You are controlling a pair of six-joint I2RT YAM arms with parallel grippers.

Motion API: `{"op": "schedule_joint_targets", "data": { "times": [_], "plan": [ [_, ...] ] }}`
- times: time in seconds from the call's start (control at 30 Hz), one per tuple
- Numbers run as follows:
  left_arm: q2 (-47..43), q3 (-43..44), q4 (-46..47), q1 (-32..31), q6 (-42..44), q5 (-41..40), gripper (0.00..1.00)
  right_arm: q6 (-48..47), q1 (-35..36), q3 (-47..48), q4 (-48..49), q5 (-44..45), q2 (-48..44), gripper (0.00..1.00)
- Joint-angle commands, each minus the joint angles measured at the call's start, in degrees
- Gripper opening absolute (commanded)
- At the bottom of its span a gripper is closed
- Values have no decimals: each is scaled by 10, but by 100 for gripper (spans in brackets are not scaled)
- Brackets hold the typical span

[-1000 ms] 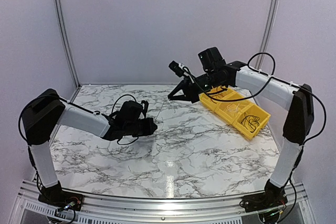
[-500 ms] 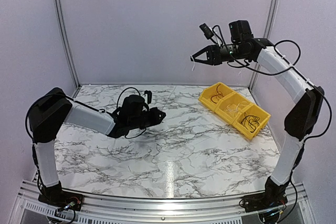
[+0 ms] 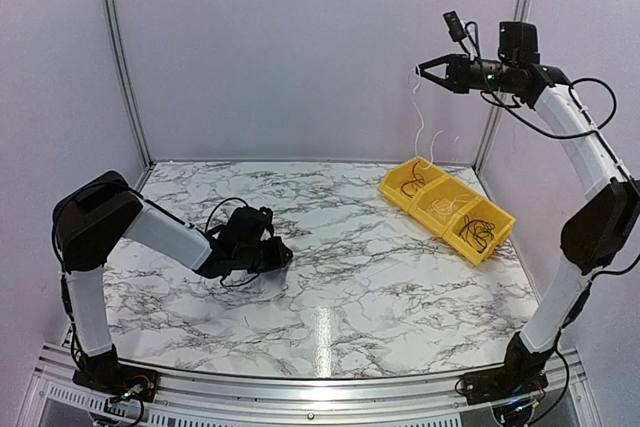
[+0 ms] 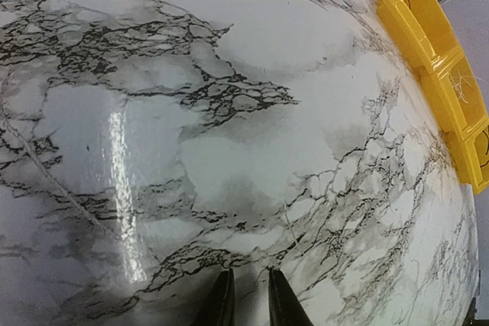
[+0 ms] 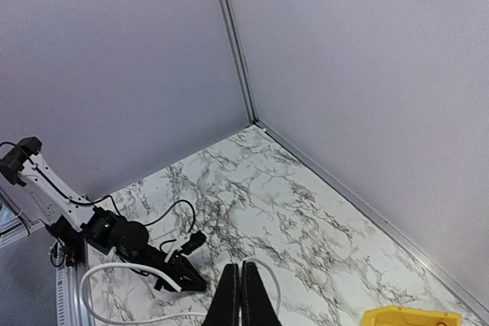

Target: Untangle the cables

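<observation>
My right gripper (image 3: 420,69) is raised high over the back right, shut on a thin white cable (image 3: 419,117) that hangs down into the yellow bin (image 3: 430,222). In the right wrist view the shut fingers (image 5: 241,295) have the white cable (image 5: 272,277) looping beside them. Thin black cables (image 3: 476,233) lie looped in the bin's right compartment, with more in its far-left one. My left gripper (image 3: 285,252) is low over the table left of centre. Its fingers (image 4: 248,303) are narrowly apart with only marble between them.
The yellow bin has three compartments and stands at the back right; it also shows in the left wrist view (image 4: 428,43) and the right wrist view (image 5: 412,316). Purple walls with metal posts close in the marble table (image 3: 380,287).
My right gripper has risen and swung right from over the middle of the table, drawing the white cable up with it. My left gripper has lowered and pulled back to the left.
</observation>
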Motion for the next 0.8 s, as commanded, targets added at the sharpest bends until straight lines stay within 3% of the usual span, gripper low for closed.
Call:
{"op": "schedule_joint_targets", "data": {
  "times": [0.0, 0.43, 0.77],
  "plan": [
    [-35, -25, -36, 1, -2, -13, 19, -46, -37, -25, -3, 52, -15, 0],
    [-71, -60, -36, 0, -6, -18, 19, -165, -107, -168, -5, 133, -44, 0],
    [-85, -67, -36, -2, -10, -25, 19, -223, -153, -250, 26, 212, 10, 0]
  ]
}}
